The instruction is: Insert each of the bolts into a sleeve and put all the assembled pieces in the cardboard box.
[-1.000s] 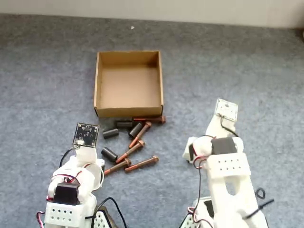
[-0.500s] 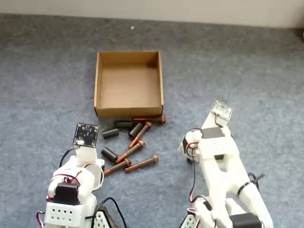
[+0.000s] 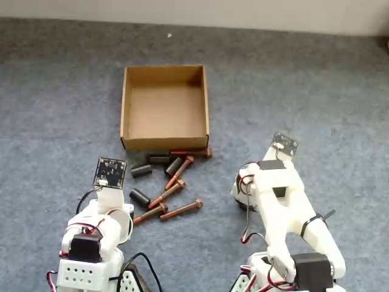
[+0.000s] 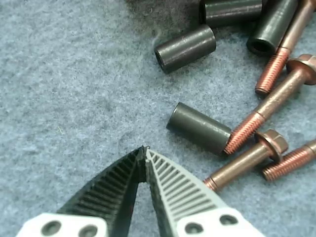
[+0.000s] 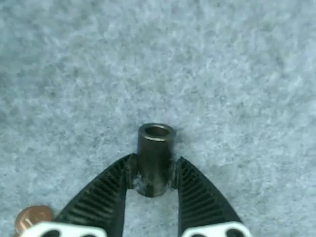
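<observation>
The cardboard box (image 3: 164, 106) lies open on the grey carpet with nothing inside. Just in front of it are several copper bolts (image 3: 181, 210) and dark sleeves (image 3: 140, 171) in a loose pile. My left gripper (image 4: 145, 152) is shut with nothing in it, its tips close to one lying sleeve (image 4: 199, 127) whose end touches a bolt (image 4: 269, 98). Another sleeve (image 4: 185, 48) lies beyond. My right gripper (image 5: 153, 170) is shut on a dark sleeve (image 5: 155, 148), held with its open end towards the camera over bare carpet. A bolt head (image 5: 32, 217) shows beside one finger.
The left arm (image 3: 97, 237) stands at the near left, the right arm (image 3: 279, 201) at the near right, both on this side of the pile. Grey carpet (image 3: 316, 91) spreads around the box. A pale wall strip runs along the far edge.
The right arm has swung its upper part forward and down over its wrist, and its wrist camera has dropped slightly. The left arm and the pile have not moved.
</observation>
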`<state>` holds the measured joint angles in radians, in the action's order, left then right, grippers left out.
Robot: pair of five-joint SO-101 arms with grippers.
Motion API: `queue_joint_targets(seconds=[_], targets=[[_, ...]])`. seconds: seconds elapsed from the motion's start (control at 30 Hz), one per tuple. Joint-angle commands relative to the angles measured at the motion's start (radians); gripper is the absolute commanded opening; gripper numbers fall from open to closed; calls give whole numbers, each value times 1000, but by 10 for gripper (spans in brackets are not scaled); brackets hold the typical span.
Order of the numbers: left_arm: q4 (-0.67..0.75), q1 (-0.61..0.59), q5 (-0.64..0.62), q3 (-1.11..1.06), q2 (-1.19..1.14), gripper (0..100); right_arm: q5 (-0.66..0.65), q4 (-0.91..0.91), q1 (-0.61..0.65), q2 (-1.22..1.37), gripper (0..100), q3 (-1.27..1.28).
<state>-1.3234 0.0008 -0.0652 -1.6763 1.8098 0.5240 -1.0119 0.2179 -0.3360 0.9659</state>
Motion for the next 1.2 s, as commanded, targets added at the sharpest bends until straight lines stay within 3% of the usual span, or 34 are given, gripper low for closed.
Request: queue_joint_targets(seconds=[0.0, 0.17, 0.43, 0.87, 1.1, 1.17], targets=[[-3, -7, 3, -19, 2, 22, -68, -93, -13, -133, 5, -50], [-3, -7, 3, -19, 2, 22, -164, -189, -13, -404, 5, -45], [-3, -7, 3, -19, 2, 22, -258, -186, -10, -708, 5, 53], [-9, 19, 9, -5, 5, 24, -310, -188, -13, -766, 5, 65], [-3, -50, 12, 185, 5, 24, -311, -188, -13, -766, 5, 65], [-6, -50, 94, 272, 4, 24, -311, -188, -13, -763, 5, 65]])
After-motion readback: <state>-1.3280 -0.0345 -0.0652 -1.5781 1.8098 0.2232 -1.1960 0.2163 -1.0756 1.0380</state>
